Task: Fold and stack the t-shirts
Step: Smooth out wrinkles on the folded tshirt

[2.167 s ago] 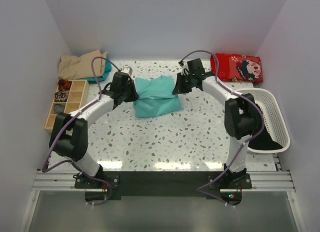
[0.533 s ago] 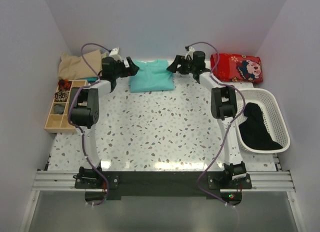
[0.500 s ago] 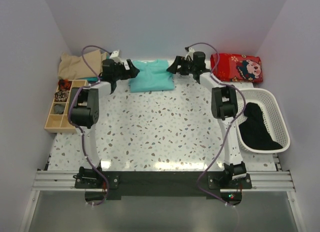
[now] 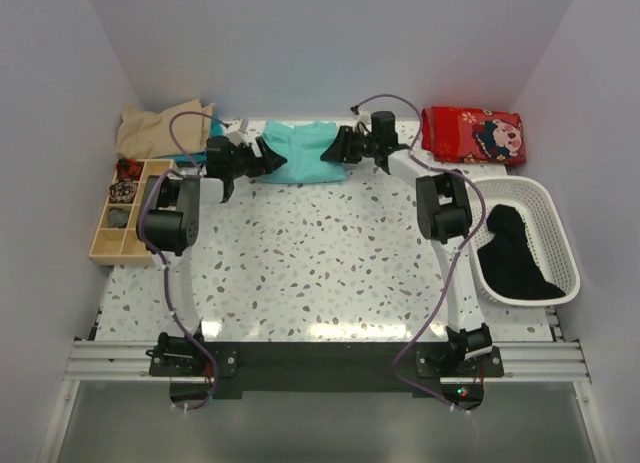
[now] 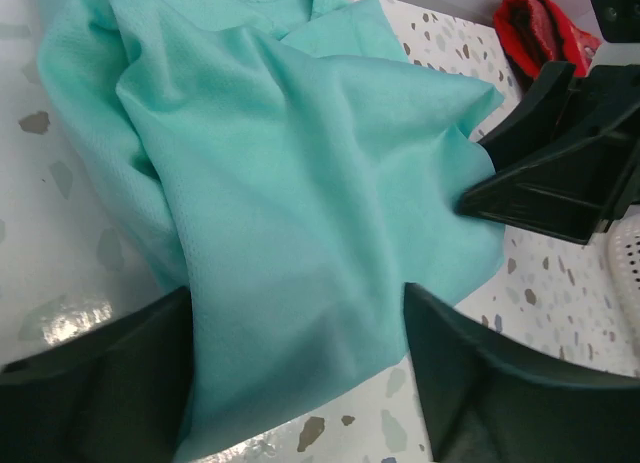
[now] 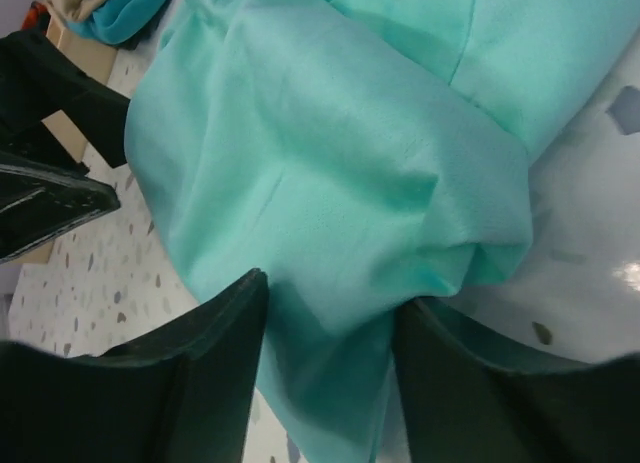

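The teal-green t-shirt (image 4: 300, 153) lies folded at the back middle of the table. My left gripper (image 4: 262, 161) is at its left edge and my right gripper (image 4: 335, 151) at its right edge, facing each other. In the left wrist view the shirt (image 5: 280, 183) runs between the wide-open fingers of the left gripper (image 5: 295, 323). In the right wrist view a bunched fold of the shirt (image 6: 330, 163) sits between the fingers of the right gripper (image 6: 330, 303), which stand apart but closer together. A tan t-shirt (image 4: 160, 128) is piled at the back left. A black t-shirt (image 4: 512, 253) lies in the basket.
A white basket (image 4: 560, 233) stands at the right edge. A red printed cushion (image 4: 472, 133) lies at the back right. A wooden compartment tray (image 4: 128, 208) with small items sits at the left. Blue cloth (image 4: 195, 153) peeks from under the tan pile.
The teal shirt went farther back on the table. In the last half second both grippers moved inward onto its edges, and the right jaws narrowed.
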Controlling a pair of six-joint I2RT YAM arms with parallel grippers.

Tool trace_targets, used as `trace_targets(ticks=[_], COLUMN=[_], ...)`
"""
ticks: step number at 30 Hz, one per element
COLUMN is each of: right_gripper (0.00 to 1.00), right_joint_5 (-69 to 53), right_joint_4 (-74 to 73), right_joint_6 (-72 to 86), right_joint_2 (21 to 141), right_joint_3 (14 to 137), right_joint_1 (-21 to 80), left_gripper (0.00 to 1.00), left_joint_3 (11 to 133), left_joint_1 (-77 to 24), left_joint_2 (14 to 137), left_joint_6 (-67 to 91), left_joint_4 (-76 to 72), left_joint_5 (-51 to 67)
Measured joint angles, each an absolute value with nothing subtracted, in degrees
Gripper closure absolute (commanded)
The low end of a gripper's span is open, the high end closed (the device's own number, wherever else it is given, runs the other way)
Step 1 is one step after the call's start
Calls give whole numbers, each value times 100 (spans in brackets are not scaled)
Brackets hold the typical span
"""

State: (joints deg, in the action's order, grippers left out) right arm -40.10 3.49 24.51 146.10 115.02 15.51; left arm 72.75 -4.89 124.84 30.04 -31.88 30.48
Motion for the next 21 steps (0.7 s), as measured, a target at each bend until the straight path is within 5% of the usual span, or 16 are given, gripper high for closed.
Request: trace_targets(ticks=[2, 3, 4, 6, 17, 20, 21], right_gripper=[78, 84, 95, 100, 100, 90, 70], right_joint_5=[-4042, -4060, -4069, -4099, -3743, -3446, -3341], right_joint_4=[364, 395, 440, 572, 683, 534, 484], right_joint_6=[2482, 2530, 2563, 2620, 2563, 2453, 2440], right_joint_2=[14610, 14610, 14606, 14560, 11992, 10989, 10659], right_joint_3=[11507, 11483, 11410, 11131, 7575, 6541, 6228], right_joint_1=[1640, 1684, 1721, 1769, 1973, 2303, 2443], left_gripper=[45, 68, 78, 90, 87, 78, 72], left_joint_3=[7266, 7231, 7170, 7011, 5135, 4615, 4436], left_joint_1=[-489, -489, -489, -489, -731, -1017, -1129], left_joint_2=[12540, 12554, 12556, 12556, 10746, 9780, 9465], left_joint_6=[3166, 3236, 3293, 3400, 3400, 3347, 3343], left_joint_4=[-3280, -3328, -3358, -3448, -2681, -2235, -2086], left_joint_5=[3186, 3238, 3280, 3354, 3183, 3004, 2947])
